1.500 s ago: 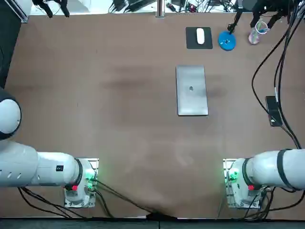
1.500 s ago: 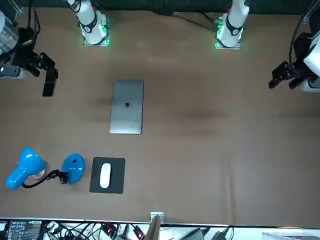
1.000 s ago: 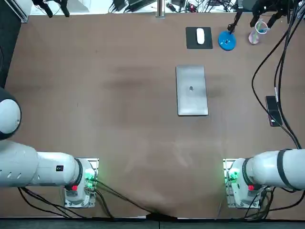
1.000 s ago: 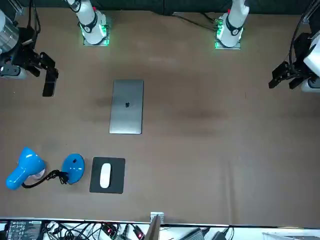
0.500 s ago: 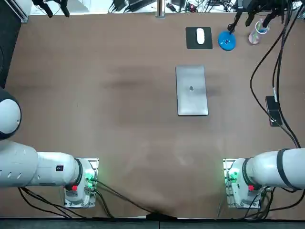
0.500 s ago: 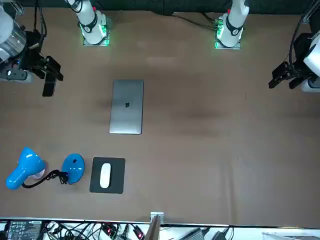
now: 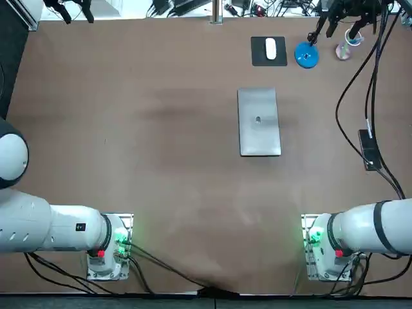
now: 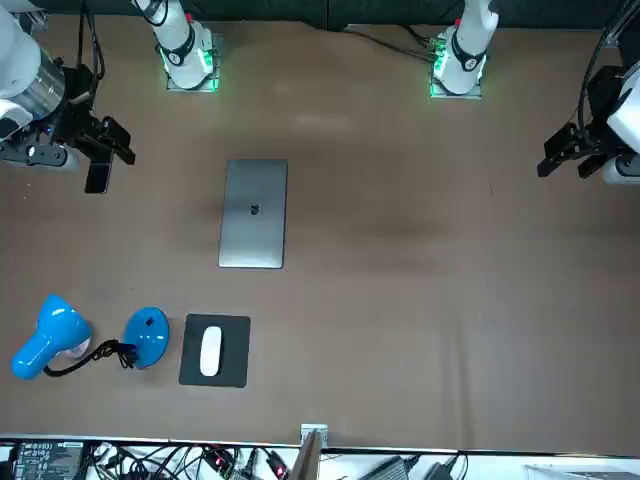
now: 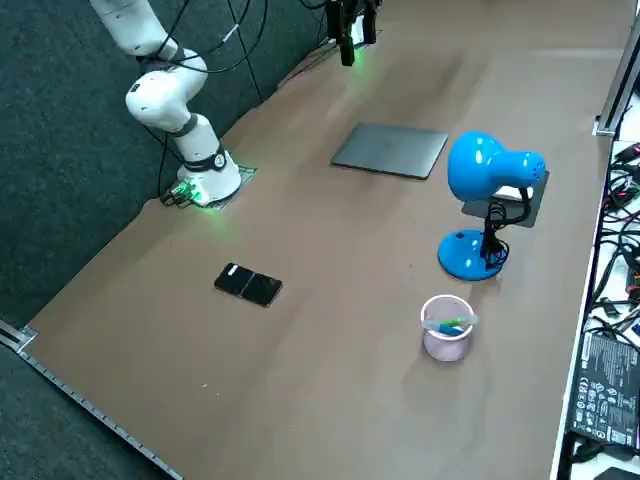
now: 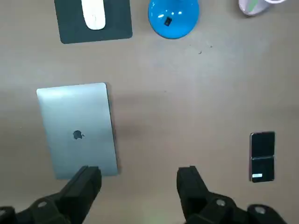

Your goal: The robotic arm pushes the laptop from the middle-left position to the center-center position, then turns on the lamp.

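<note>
Silver laptop (image 7: 259, 122) lies closed and flat, down below and off to the left of the right gripper (image 10: 139, 170), which hangs high over the brown table (image 7: 129, 129), fingers spread wide, nothing between them. A phone (image 10: 262, 155) sits below on its other side. This reads as the approach for the push: next it must drop beside the laptop's edge and slide it toward the table's centre, and the blue lamp (image 9: 490, 170) comes after that
</note>
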Controlling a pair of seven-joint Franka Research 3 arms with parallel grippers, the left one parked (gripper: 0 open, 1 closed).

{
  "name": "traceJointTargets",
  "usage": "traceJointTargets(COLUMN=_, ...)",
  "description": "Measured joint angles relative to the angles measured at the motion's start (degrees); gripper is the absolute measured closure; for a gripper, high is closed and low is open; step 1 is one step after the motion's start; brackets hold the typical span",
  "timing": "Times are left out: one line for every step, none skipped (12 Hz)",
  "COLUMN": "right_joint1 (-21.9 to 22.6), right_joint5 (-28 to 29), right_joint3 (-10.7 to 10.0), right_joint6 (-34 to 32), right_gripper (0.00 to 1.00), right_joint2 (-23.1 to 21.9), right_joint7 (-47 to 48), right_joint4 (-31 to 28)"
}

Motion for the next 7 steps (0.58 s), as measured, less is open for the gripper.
traceJointTargets(right_joint1=0.50, right_joint5=0.02, right_joint3=0.00, right_joint6=0.02, right_gripper=0.00, right_joint2=0.12, right_joint7=1.35, right_joint4=0.01)
traceJointTargets(right_joint1=1.21, right_joint5=0.02, right_joint3=0.02, right_joint6=0.04, right_gripper=0.00, right_joint2=0.34, right_joint7=3.05, right_joint4=0.01)
traceJointTargets(right_joint1=2.03, right_joint5=0.02, right_joint3=0.05, right_joint6=0.08, right_gripper=0.00, right_joint2=0.65, right_joint7=4.82, right_joint4=0.02)
traceJointTargets(right_joint1=2.86, right_joint5=0.03, right_joint3=0.07, right_joint6=0.13, right_gripper=0.00, right_joint2=1.00, right_joint7=6.63, right_joint4=0.02)
traceJointTargets(right_joint1=3.62, right_joint5=0.03, right_joint3=0.09, right_joint6=0.21, right_gripper=0.00, right_joint2=1.39, right_joint7=8.53, right_joint4=0.03)
traceJointTargets(right_joint1=4.44, right_joint5=0.04, right_joint3=0.11, right_joint6=0.32, right_gripper=0.00, right_joint2=1.83, right_joint7=10.35, right_joint4=0.04)
traceJointTargets(right_joint1=5.26, right_joint5=0.06, right_joint3=0.12, right_joint6=0.48, right_gripper=0.00, right_joint2=2.30, right_joint7=11.92, right_joint4=0.04)
